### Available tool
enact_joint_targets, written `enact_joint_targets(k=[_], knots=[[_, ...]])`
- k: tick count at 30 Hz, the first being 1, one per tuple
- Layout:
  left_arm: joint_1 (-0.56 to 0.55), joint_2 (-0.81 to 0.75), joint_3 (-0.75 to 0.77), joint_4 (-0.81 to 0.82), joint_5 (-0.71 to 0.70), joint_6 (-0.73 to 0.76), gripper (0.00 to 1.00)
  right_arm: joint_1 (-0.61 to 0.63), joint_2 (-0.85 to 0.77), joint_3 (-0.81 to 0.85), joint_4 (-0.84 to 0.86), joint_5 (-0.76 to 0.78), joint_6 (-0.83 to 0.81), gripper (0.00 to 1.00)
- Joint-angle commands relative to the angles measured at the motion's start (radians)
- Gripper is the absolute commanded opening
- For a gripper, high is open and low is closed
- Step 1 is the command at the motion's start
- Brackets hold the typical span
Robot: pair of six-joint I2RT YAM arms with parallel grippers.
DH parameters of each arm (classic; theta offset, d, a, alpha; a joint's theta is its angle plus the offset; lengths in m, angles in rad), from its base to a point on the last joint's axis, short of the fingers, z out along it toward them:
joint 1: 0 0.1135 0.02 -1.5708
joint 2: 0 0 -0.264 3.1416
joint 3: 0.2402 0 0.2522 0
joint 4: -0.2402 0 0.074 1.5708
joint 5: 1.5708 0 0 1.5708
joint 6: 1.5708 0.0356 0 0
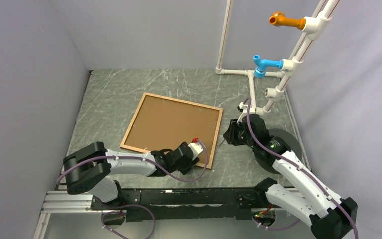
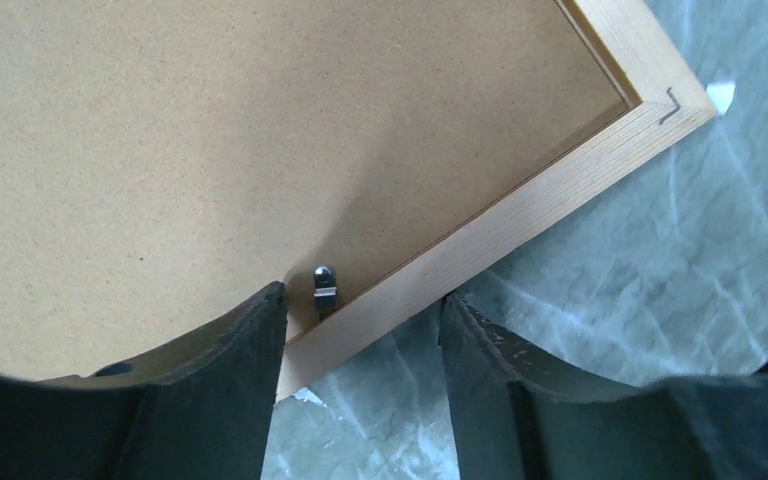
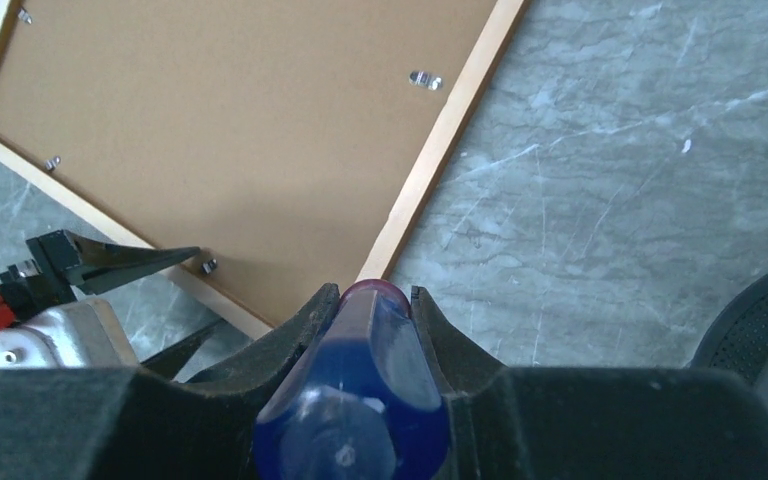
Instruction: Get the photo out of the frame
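Clearly the left gripper (image 2: 362,296), jaws half open, straddles the rail of the frame (image 2: 560,182), which runs lower left to upper right; the right gripper (image 3: 372,292) clamps a blue-handled tool (image 3: 355,400).

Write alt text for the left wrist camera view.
The left claw, dark fingers apart, straddles one rail of a wooden frame lying face-down. Its light-brown backing board fills most of the view, with a small metal clip at the board's edge between the fingers and grey marbled table beyond.

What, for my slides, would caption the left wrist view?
Left claw straddles the near edge of the frame beside a metal clip on the backing board.
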Motion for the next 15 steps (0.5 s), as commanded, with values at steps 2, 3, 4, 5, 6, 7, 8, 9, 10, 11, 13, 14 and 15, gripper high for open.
enact_joint_targets(k=[2, 3, 4, 5, 6, 7, 8, 9, 10, 11, 13, 14, 15], knots=[[-0.008, 0.061, -0.042, -0.023, -0.003, -0.188, 0.5, -0.005, 0.022, 0.063, 0.015, -0.027, -0.032, 0.0], [-0.009, 0.061, -0.041, -0.016, -0.011, -0.202, 0.46, -0.005, 0.019, 0.065, 0.01, -0.021, -0.032, 0.0], [-0.01, 0.061, -0.039, -0.015, -0.018, -0.213, 0.42, -0.004, 0.016, 0.068, 0.006, -0.013, -0.032, 0.0], [-0.01, 0.065, -0.033, -0.015, -0.024, -0.223, 0.4, -0.005, 0.013, 0.069, 0.002, -0.01, -0.028, 0.0], [-0.011, 0.07, -0.026, -0.015, -0.03, -0.231, 0.38, -0.005, 0.011, 0.069, 0.001, -0.008, -0.026, 0.0], [-0.012, 0.079, -0.019, -0.015, -0.033, -0.239, 0.35, -0.004, 0.011, 0.07, -0.002, -0.007, -0.022, 0.0], [-0.011, 0.091, -0.01, -0.014, -0.033, -0.25, 0.31, -0.004, 0.013, 0.071, -0.002, -0.008, -0.02, 0.0], [-0.01, 0.095, -0.003, -0.014, -0.031, -0.264, 0.28, -0.005, 0.017, 0.073, -0.002, -0.009, -0.018, 0.0], [-0.008, 0.102, 0.006, 0.013, -0.027, -0.275, 0.26, -0.004, 0.024, 0.075, -0.001, -0.011, -0.017, 0.0], [-0.007, 0.112, 0.02, 0.018, -0.031, -0.285, 0.26, -0.005, 0.033, 0.081, -0.004, -0.016, -0.015, 0.0], [-0.004, 0.143, 0.058, 0.018, -0.046, -0.295, 0.23, -0.004, 0.052, 0.094, -0.009, -0.031, -0.014, 0.0], [0.001, 0.163, 0.071, 0.025, -0.051, -0.298, 0.21, -0.006, 0.057, 0.101, -0.009, -0.036, -0.014, 0.0], [0.007, 0.178, 0.09, 0.02, -0.06, -0.311, 0.19, -0.005, 0.06, 0.106, -0.008, -0.042, -0.011, 0.0]])
